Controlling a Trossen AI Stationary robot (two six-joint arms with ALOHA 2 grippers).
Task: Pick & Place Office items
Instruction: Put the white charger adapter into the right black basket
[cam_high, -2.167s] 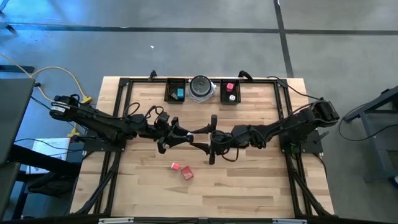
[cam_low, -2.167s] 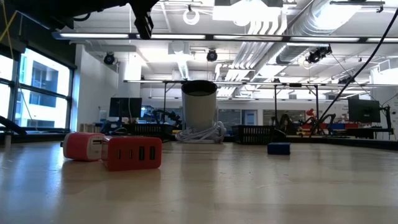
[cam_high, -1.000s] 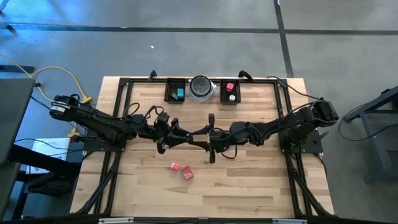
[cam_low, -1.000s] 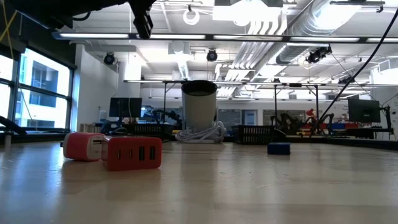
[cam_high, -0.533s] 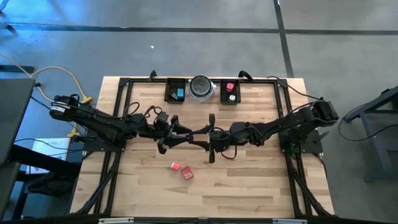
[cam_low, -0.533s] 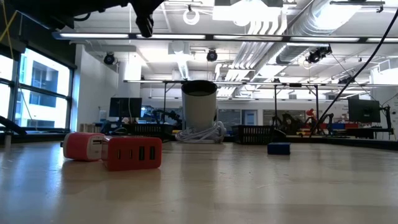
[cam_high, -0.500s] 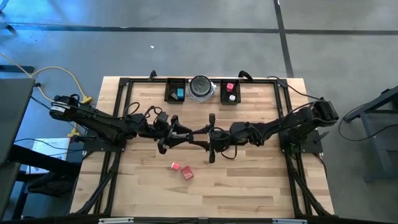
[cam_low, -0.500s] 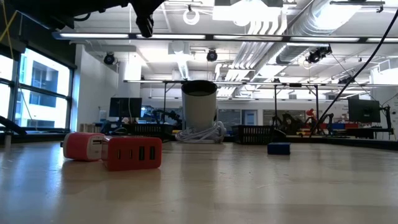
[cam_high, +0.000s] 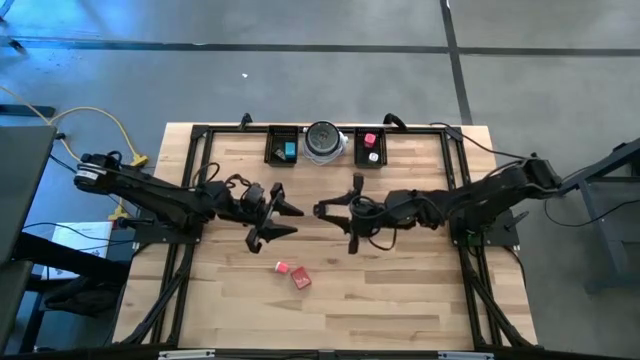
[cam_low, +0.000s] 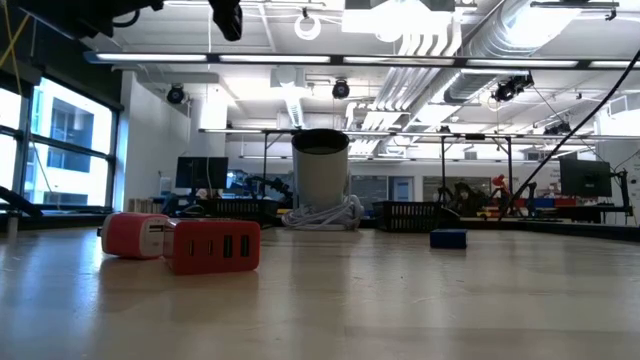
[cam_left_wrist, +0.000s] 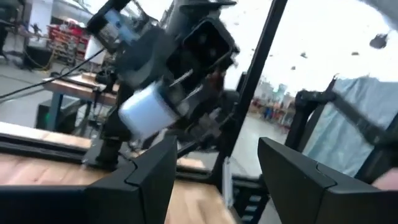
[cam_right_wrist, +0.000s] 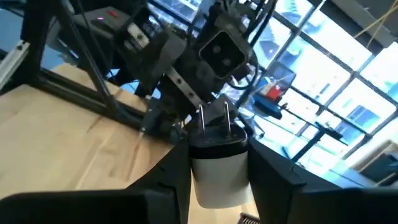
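My right gripper (cam_right_wrist: 219, 175) hangs above the table's middle (cam_high: 325, 210), shut on a white plug adapter (cam_right_wrist: 217, 163) with two metal prongs (cam_right_wrist: 214, 118). My left gripper (cam_left_wrist: 217, 180) faces it from the left (cam_high: 283, 218), open and with nothing between its fingers. The left wrist view shows the adapter (cam_left_wrist: 146, 115) ahead of it. Two red office items (cam_high: 282, 267) (cam_high: 301, 280) lie flat on the wood nearer the front, close together (cam_low: 135, 235) (cam_low: 215, 246). A small blue piece (cam_low: 448, 238) lies farther back. My right gripper pinches the white adapter's two side faces (cam_right_wrist: 195, 167) between its two fingers. The fingers come level from the table's right side. The adapter is lifted clear of the table, its prongs pointing away from the gripper toward my left arm.
Two black trays (cam_high: 283, 147) (cam_high: 371, 147) stand at the far edge, one with a teal piece, the other with red and white pieces. A tall white cylinder (cam_high: 324, 141) stands between them. Black frame rails (cam_high: 200, 160) run along the table's sides. Bare wood (cam_high: 400, 300) lies near the front.
The two grippers stood tip to tip over the table's middle and have drawn apart. My left gripper has stayed roughly in place but rolled, and its fingers have spread wider. My right gripper has drawn back toward the right edge and risen a little.
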